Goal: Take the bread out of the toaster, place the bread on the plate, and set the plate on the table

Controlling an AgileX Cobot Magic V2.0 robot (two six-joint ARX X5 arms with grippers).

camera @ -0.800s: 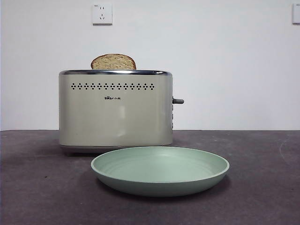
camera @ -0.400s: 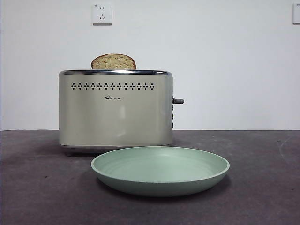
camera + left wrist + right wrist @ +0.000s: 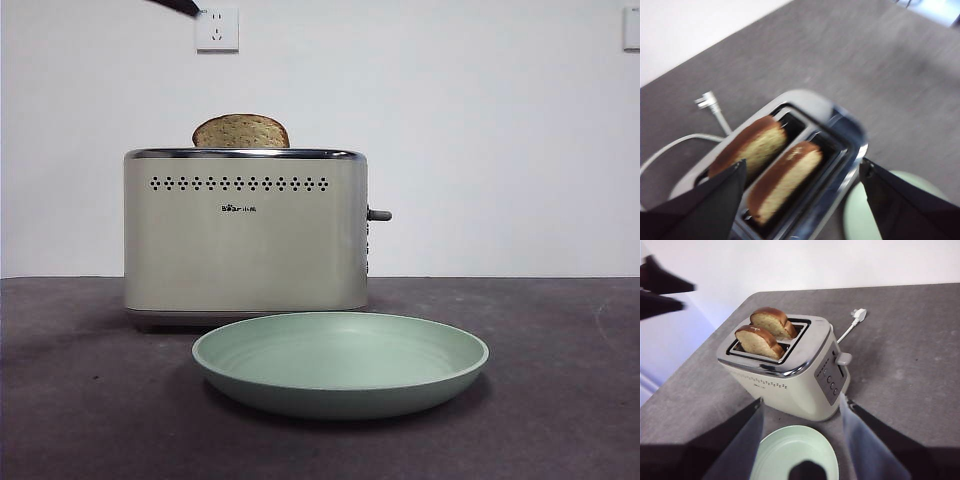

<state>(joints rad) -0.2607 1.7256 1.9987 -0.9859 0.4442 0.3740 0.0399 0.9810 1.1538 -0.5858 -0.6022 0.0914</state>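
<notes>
The cream toaster (image 3: 245, 240) stands on the table (image 3: 560, 400) with two slices of bread upright in its slots (image 3: 771, 321) (image 3: 757, 340). From the front only one domed top of bread (image 3: 241, 131) shows. The mint-green plate (image 3: 340, 362) lies flat just in front of the toaster. My left gripper (image 3: 802, 165) hovers open above the toaster, its jaws spread wide on either side of the two slices (image 3: 751, 146) (image 3: 786, 180), touching nothing. It shows as a black tip (image 3: 178, 6) in the front view. My right gripper (image 3: 801, 401) is open and empty, held back above the plate (image 3: 771, 440).
A white power cord with its plug (image 3: 858, 315) lies on the table behind the toaster. The toaster's lever (image 3: 379, 215) sticks out on its right side. A wall socket (image 3: 218, 28) is on the white wall behind.
A black arm tip has come into the top left corner of the front view. Toaster, bread and plate have not moved.
</notes>
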